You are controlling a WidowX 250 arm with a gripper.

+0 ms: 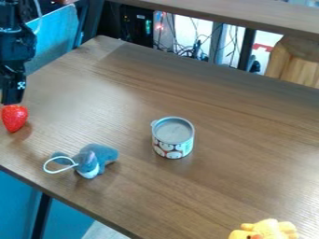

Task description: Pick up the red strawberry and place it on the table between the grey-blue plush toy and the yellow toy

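The gripper (12, 95) hangs down at the left edge, directly above a red strawberry (14, 117); I cannot tell whether it touches the strawberry. To the lower right of the strawberry lies a small blue-grey plush animal (93, 159) with a white loop of cord. A round tin (172, 138) with a silver lid and a patterned side stands upright near the middle of the table. Part of a yellow plush toy (268, 229) shows at the bottom right edge.
The brown wooden table (240, 140) has its front edge running from the left side down to the bottom. Behind it are a raised wooden shelf (237, 15), tangled cables (190, 49) and a light wooden piece (296, 60) at the right.
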